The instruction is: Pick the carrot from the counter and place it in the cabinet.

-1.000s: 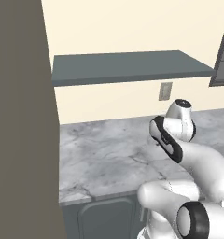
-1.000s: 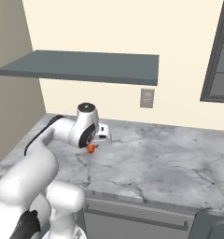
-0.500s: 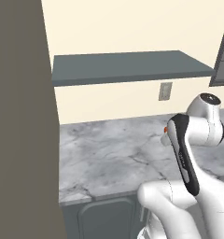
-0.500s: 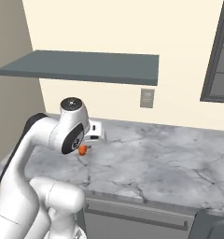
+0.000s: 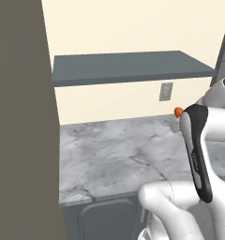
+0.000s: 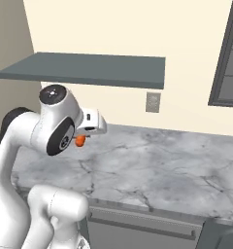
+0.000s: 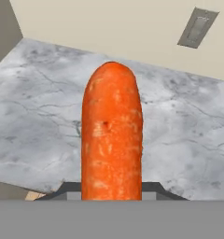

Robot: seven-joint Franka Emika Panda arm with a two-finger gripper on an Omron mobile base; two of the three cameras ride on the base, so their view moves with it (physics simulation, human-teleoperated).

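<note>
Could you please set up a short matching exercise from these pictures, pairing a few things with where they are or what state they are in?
Things:
1. carrot
2. cabinet
3. wall socket
4. gripper

Descriptions:
A. on the cream wall, under the shelf's end
B. held above the counter
C. shut on something orange
D. dark grey-blue, nothing on it yet

Pairs: 1-B, 2-D, 3-A, 4-C

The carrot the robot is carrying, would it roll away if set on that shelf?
Probably, if nudged: the carrot is a smooth round cylinder with rounded ends. It looks stiff, standing straight out of the gripper without drooping. The cabinet top looks flat, so laid on its side it should likely rest.
</note>
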